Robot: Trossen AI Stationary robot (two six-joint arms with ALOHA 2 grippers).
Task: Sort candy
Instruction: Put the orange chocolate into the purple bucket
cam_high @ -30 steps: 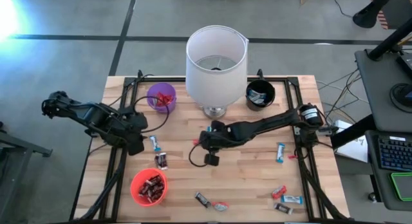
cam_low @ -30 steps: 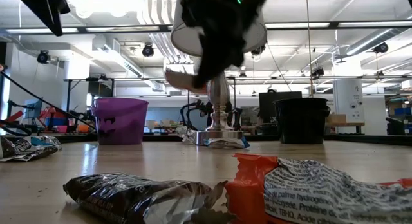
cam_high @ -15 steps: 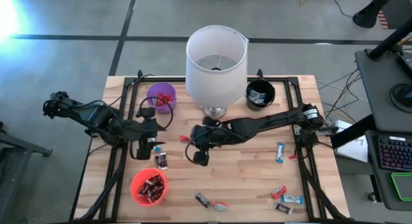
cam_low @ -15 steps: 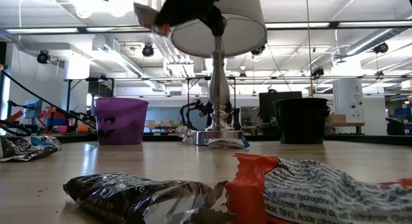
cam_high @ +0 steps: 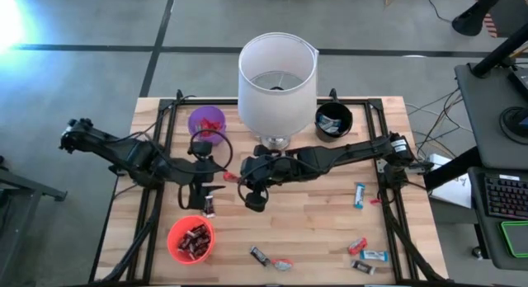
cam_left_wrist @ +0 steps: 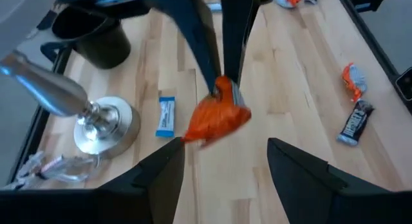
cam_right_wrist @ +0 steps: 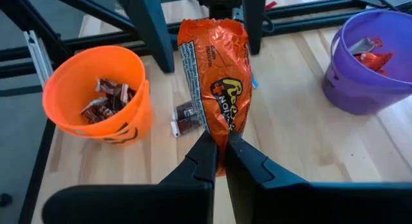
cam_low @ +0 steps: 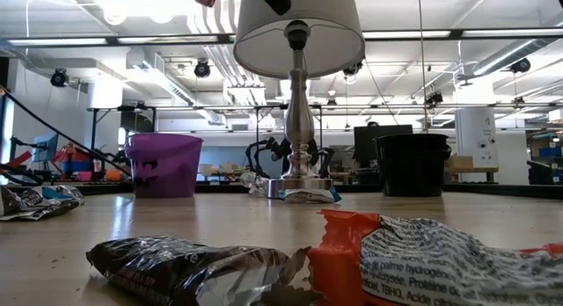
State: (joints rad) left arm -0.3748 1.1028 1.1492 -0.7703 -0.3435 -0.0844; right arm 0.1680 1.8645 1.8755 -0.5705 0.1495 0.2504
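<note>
High view shows a wooden table (cam_high: 313, 221) on grey floor (cam_high: 82, 72) mid-frame, left gripper (cam_high: 198, 198) open, right gripper (cam_high: 240, 179) pinching an orange candy (cam_right_wrist: 217, 89).

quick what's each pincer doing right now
left pincer: open, holding nothing
right pincer: shut on the orange candy wrapper

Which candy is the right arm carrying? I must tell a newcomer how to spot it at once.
Start at the white lamp in the table's middle. Just in front of its base, the right tool is shut on an orange-wrapped candy, held in the air with the open left tool facing it. Unlike the small candy bars lying on the wood, it is off the table.
</note>
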